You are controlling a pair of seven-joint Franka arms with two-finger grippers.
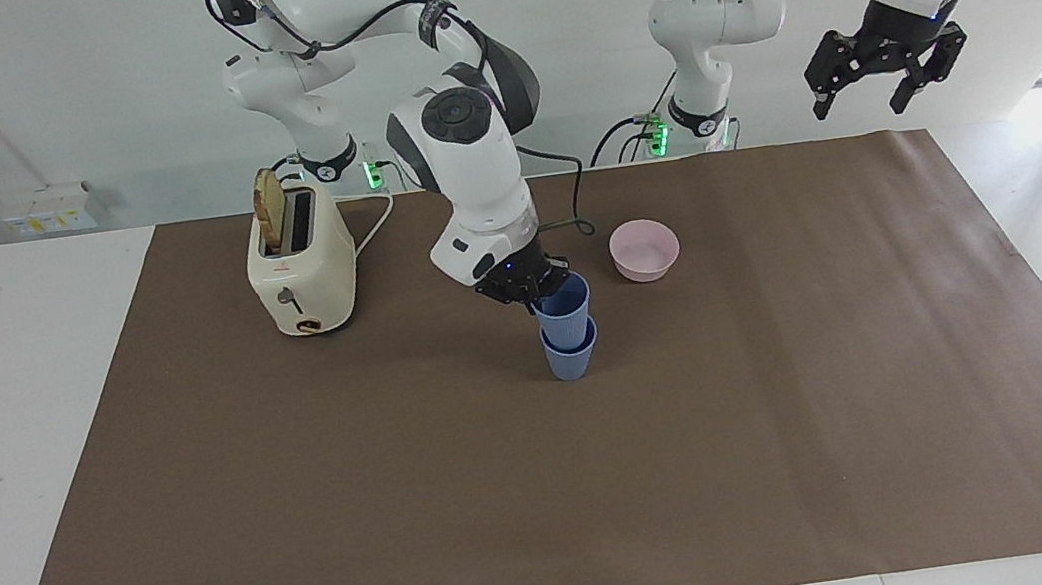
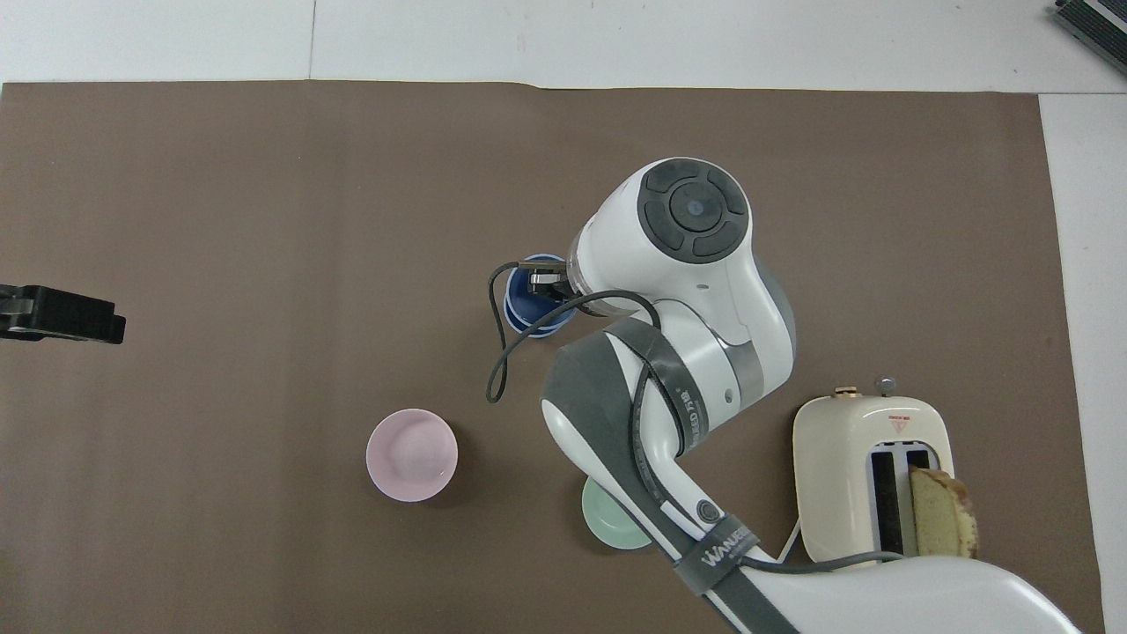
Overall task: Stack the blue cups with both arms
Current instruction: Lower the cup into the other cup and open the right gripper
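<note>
- Brown mat (image 1: 799, 417) covers most of table.
- Toaster (image 1: 301, 266), bread slice in slot, sits at right arm's end.
- Right gripper (image 1: 536, 292) pinches rim of upper blue cup (image 1: 564, 302), nested partway in lower blue cup (image 1: 571, 354) at mat ctr.
- Left gripper (image 1: 884, 68) waits high over its own end, fingers spread, empty.
- Pink bowl (image 1: 644, 249) sits near cups, closer to robots; green bowl (image 2: 607, 524) partly hidden under right arm.
</note>
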